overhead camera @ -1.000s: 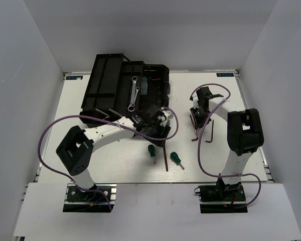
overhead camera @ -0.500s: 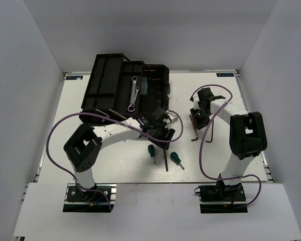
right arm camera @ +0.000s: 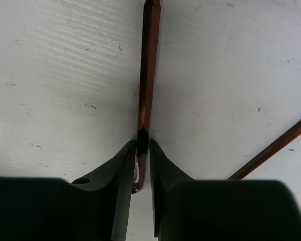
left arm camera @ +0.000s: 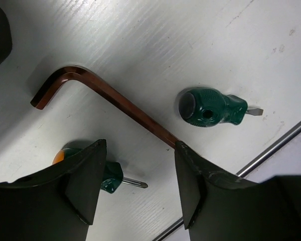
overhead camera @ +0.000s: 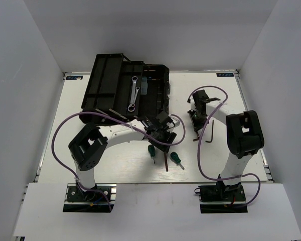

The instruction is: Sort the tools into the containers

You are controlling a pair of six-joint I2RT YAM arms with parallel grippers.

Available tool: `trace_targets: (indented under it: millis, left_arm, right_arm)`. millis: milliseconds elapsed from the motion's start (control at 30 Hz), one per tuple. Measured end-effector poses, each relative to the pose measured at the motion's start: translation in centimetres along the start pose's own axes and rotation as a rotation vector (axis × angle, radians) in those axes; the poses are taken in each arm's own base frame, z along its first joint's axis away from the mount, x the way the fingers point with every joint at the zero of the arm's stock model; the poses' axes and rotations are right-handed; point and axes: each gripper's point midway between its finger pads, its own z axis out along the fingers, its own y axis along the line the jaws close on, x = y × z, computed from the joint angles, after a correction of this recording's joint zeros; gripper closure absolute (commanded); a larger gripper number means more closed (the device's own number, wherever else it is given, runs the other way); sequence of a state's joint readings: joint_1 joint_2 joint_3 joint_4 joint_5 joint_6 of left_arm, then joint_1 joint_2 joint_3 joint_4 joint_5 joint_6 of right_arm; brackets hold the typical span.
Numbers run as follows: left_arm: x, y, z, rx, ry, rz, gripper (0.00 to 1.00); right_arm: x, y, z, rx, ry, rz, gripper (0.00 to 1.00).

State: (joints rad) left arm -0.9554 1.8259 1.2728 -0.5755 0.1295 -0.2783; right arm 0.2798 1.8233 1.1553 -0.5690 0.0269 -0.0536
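My left gripper is open and hovers low over the table, just in front of the black toolbox. In the left wrist view my open fingers frame a brown L-shaped hex key. One green screwdriver lies beyond it; a second green screwdriver is half hidden under my left finger. My right gripper is shut on a hex key, gripped near its bend. Another hex key lies beside it. Two silver wrenches lie inside the toolbox.
The toolbox stands open at the back left with its lid folded back. Purple cables loop off both arms. A metal rail marks the table's near edge. White walls close in the table on three sides.
My left gripper has moved slightly right and nearer, still over the screwdrivers and hex key. My right gripper has shifted a little nearer.
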Motion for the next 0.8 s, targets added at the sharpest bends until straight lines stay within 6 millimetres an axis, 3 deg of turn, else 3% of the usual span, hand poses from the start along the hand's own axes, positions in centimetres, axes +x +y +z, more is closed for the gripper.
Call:
trace_targets:
  millis: [67,100,300,533,600,800]
  left_arm:
    - [-0.1,0.1,0.0,-0.009,-0.004,0.002,0.33]
    - [-0.1,0.2,0.0,-0.014,-0.005,0.002,0.33]
    - [-0.7,0.2,-0.5,-0.031,-0.038,0.01,0.33]
    - [-0.9,0.1,-3.2,-0.027,-0.135,-0.002,0.33]
    - [-0.9,0.0,-3.8,-0.021,-0.16,-0.006,0.33]
    - [-1.0,-0.1,-4.0,-0.011,-0.183,-0.02,0.35]
  right_arm:
    - [-0.1,-0.1,0.1,0.034,-0.001,-0.006,0.89]
    - [-0.1,-0.1,0.1,0.049,-0.001,-0.01,0.99]
    - [-0.1,-0.3,0.0,0.093,0.011,-0.019,1.0]
    - [-1.1,-0.1,-0.9,0.046,0.009,0.001,1.0]
    - [-2.8,0.4,-2.1,0.009,-0.019,0.008,1.0]
    - [-11.7,3.5,-7.8,-0.158,-0.257,-0.02,1.0]
